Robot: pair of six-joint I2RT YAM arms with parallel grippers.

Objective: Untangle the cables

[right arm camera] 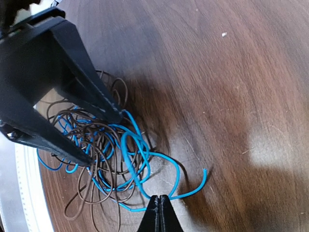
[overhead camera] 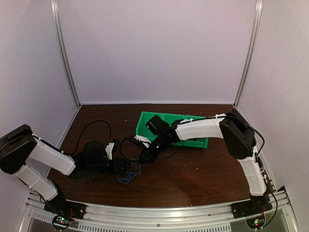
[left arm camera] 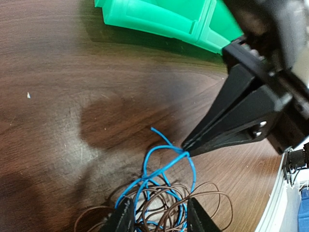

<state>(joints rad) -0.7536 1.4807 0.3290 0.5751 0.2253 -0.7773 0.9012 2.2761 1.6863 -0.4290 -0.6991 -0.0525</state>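
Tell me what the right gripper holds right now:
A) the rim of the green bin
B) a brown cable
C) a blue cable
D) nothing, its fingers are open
C: in the right wrist view the right gripper has its tips shut on the blue cable at the edge of the bunch.

We see the cables [left arm camera: 159,195] cut off at the bottom edge, and the green bin [left arm camera: 159,19] beyond them at the top.
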